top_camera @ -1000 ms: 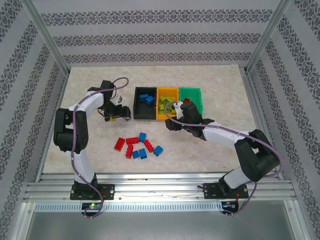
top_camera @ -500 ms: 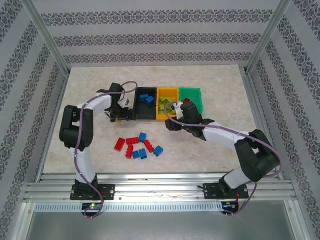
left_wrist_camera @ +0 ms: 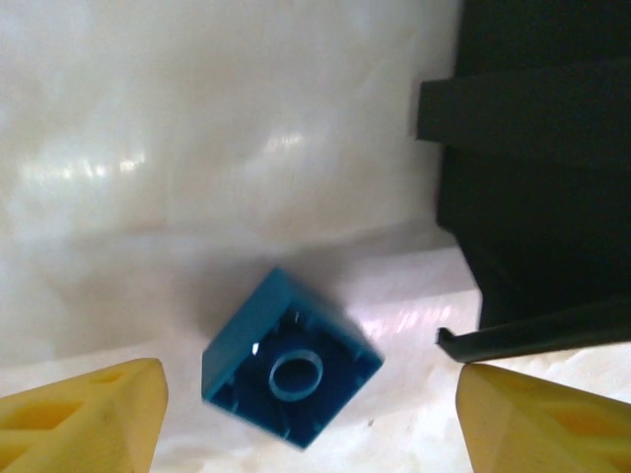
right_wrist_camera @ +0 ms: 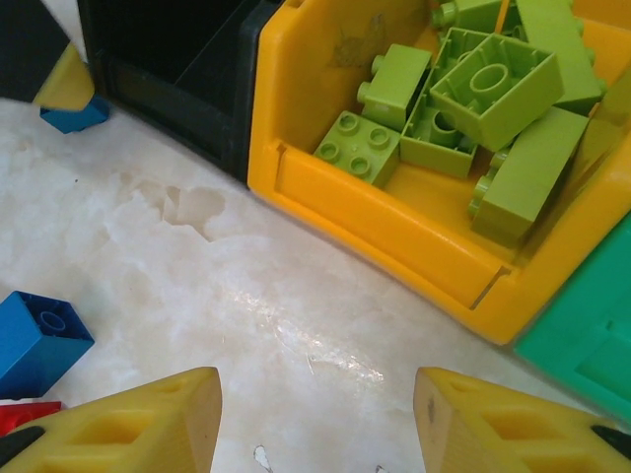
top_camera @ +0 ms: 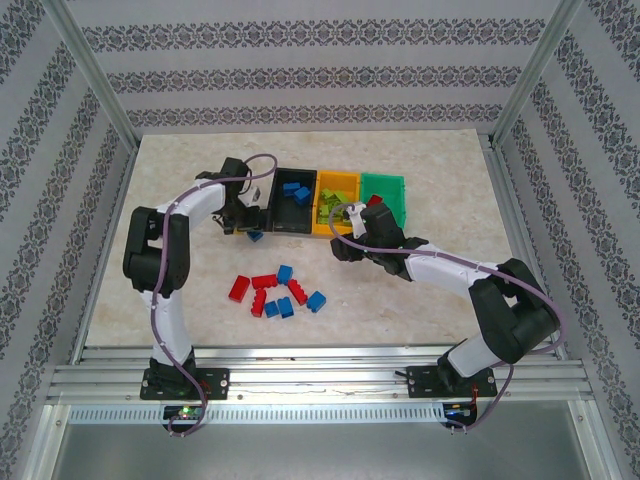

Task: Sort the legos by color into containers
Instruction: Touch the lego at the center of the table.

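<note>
My left gripper [top_camera: 243, 222] hangs at the front left corner of the black container [top_camera: 291, 225]. It is open [left_wrist_camera: 311, 382], and a blue lego [left_wrist_camera: 291, 370] sits loose between its fingers, hollow side up, slightly blurred and touching neither. That lego [top_camera: 256, 236] is outside the container. My right gripper [top_camera: 343, 248] is open [right_wrist_camera: 315, 384] over bare table in front of the orange-yellow container [right_wrist_camera: 394, 236], which holds lime green legos [right_wrist_camera: 488, 89]. Blue legos [top_camera: 295, 192] lie in the black container. A red lego [top_camera: 375, 200] lies in the green container [top_camera: 385, 190].
A loose cluster of red [top_camera: 264, 281] and blue [top_camera: 317, 300] legos lies on the table between the two arms. One blue lego [right_wrist_camera: 35, 340] sits just left of my right fingers. The three containers stand side by side at the middle back.
My left arm has swung right to the black container's corner. The blue lego now shows loose below its fingers. The right arm has not moved.
</note>
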Robot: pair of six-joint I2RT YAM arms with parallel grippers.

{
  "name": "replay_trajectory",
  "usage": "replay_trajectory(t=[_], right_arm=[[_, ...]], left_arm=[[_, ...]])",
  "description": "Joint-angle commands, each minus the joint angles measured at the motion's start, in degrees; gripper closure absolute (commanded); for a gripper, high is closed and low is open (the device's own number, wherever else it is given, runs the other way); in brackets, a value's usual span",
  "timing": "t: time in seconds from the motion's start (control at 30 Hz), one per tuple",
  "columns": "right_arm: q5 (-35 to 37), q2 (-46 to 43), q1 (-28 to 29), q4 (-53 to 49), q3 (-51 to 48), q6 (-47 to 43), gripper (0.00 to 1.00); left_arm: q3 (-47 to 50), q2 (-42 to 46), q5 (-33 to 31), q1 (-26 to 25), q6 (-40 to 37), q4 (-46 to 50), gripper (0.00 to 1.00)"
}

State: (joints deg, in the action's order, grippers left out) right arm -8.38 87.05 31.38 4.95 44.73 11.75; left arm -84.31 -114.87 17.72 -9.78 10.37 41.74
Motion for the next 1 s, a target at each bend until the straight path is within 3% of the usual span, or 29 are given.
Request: replay_trajectory(t=[0.0,0.63,0.97], right_arm=[[1.0,-0.7,0.5,-0.3,0.0,-0.9,0.45],[0.5,-0.3,1.0,-0.6,0.4,-0.9,0.45],[0.5,-0.6,1.2,0.1,0.1,-0.6,0.45]], left_arm=[[-2.7,-1.5,-1.8,-0.7,-1.6,2.1,0.25],[-5.4,-5.5,-13.6,-4.5,-7.0,7.1,0.31],[-5.9,-5.9,-11.5,-4.6,-6.9,7.2,0.54]])
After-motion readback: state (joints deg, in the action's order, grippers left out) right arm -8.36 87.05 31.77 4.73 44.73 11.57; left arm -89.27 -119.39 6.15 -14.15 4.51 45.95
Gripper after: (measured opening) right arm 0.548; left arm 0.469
